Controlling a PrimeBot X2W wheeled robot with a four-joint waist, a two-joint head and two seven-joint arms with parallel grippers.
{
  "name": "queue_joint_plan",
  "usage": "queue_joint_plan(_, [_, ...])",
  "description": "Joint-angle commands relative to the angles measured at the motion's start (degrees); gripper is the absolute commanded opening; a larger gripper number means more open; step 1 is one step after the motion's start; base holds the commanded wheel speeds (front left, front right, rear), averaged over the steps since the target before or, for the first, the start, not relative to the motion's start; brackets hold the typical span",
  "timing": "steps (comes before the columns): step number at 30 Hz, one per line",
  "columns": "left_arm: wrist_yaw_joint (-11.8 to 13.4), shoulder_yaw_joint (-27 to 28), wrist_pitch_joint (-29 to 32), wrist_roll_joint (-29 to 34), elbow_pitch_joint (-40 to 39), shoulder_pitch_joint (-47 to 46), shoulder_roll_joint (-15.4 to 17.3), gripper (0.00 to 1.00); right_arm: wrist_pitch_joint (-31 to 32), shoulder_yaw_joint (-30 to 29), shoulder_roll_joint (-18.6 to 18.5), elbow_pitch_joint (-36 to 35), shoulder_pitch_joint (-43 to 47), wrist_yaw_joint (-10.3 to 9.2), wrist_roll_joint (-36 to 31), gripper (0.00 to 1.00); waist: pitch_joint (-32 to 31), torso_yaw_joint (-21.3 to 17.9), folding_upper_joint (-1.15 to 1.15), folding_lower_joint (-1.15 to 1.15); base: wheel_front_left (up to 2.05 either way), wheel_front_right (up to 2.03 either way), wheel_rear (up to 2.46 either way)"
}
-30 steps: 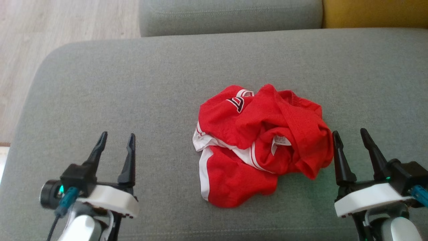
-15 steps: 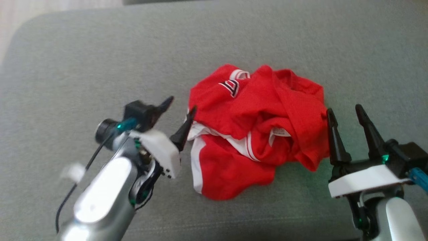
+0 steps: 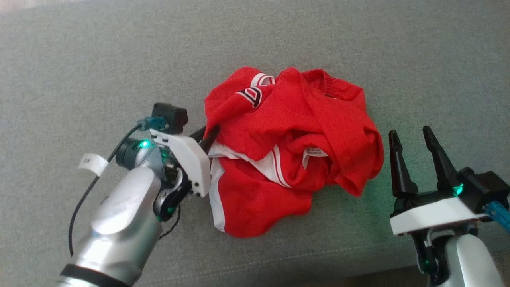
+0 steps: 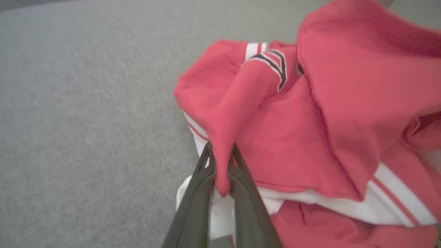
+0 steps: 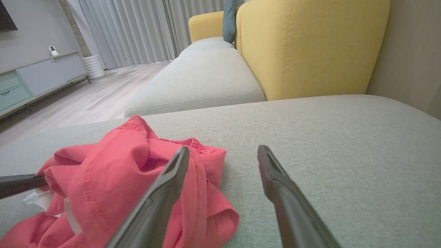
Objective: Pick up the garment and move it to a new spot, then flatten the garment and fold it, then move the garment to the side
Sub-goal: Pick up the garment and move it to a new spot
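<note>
Swung in from the lower left, the left pincer (image 3: 209, 135) now pinches a fold at the left edge of the crumpled red garment (image 3: 295, 131), centre frame on the grey sofa cushion (image 3: 79, 59). Lifting looks ready to begin. Lower right, the right pincer (image 3: 410, 133) waits spread.

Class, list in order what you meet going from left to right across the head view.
left gripper → red garment → right gripper
</note>
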Motion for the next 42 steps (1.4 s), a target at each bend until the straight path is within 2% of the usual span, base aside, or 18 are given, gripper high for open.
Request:
queue_joint_plan(1, [-0.3, 2.0, -2.3, 0.2, -1.8, -3.7, 0.7, 0.0, -0.7, 1.2, -0.3, -1.4, -2.2, -0.04, 0.3, 1.0, -0.3, 0.1, 0.0, -0.01, 0.0, 0.0, 0.0])
queue_joint_plan(3, [-0.4, 2.0, -3.5, 0.7, -2.2, -4.2, 0.8, 0.0, -0.8, 1.1, -0.3, -1.3, -2.2, -0.04, 0.3, 1.0, -0.6, 0.1, 0.0, -0.01, 0.0, 0.0, 0.0])
queue_joint_plan(7, [-1.0, 2.0, -9.5, 2.4, -8.2, -6.8, 1.5, 0.0, -1.0, 0.3, -0.3, -0.7, -1.6, -0.04, 0.5, 1.0, -2.6, 1.5, 0.0, -0.01, 0.0, 0.0, 0.0])
queue_joint_plan(14, [0.9, 5.2, -15.8, 5.3, -22.3, -9.6, 5.5, 0.0, -1.1, 0.8, -0.3, 0.0, -0.4, -0.04, 2.0, 1.0, -6.9, 4.9, 0.0, -0.01, 0.0, 0.0, 0.0])
queue_joint_plan(18, [2.9, 8.5, -16.3, 6.3, -29.3, -11.3, 8.6, 0.0, -1.1, 0.3, -0.3, 0.2, 0.4, -0.04, 1.8, 1.0, -8.8, 8.0, 0.0, -0.01, 0.0, 0.0, 0.0])
queue_joint_plan(23, [4.7, 12.8, -12.1, 6.4, -32.4, -13.4, 14.2, 0.0, -0.7, -0.3, -0.3, -0.1, 1.6, -0.04, 1.8, 1.0, -9.7, 12.9, 0.0, -0.01, 0.0, 0.0, 0.0])
queue_joint_plan(29, [4.2, 16.2, -8.9, 6.1, -27.5, -16.5, 19.7, 0.0, 0.1, 0.2, -0.3, -0.9, 0.8, -0.04, 1.1, 1.0, -8.3, 17.8, 0.0, -0.01, 0.0, 0.0, 0.0])
queue_joint_plan(36, [3.2, 19.7, -10.8, 5.2, -12.6, -18.8, 24.2, 0.0, 2.0, 1.6, -0.3, -2.5, -1.8, -0.04, -0.6, 1.0, -3.7, 19.1, 0.0, -0.01, 0.0, 0.0, 0.0])
queue_joint_plan(39, [2.6, 21.5, -13.6, 4.0, -5.8, -19.3, 25.1, 0.0, 3.1, 2.0, -0.3, -3.3, -2.7, -0.04, -1.6, 1.0, -1.6, 18.6, 0.0, -0.01, 0.0, 0.0, 0.0])
queue_joint_plan(42, [1.5, 23.3, -16.1, 1.2, 0.6, -19.2, 24.3, 0.0, 4.1, 1.5, -0.3, -4.3, -3.3, -0.04, -2.7, 1.0, 0.1, 18.2, 0.0, -0.01, 0.0, 0.0, 0.0])
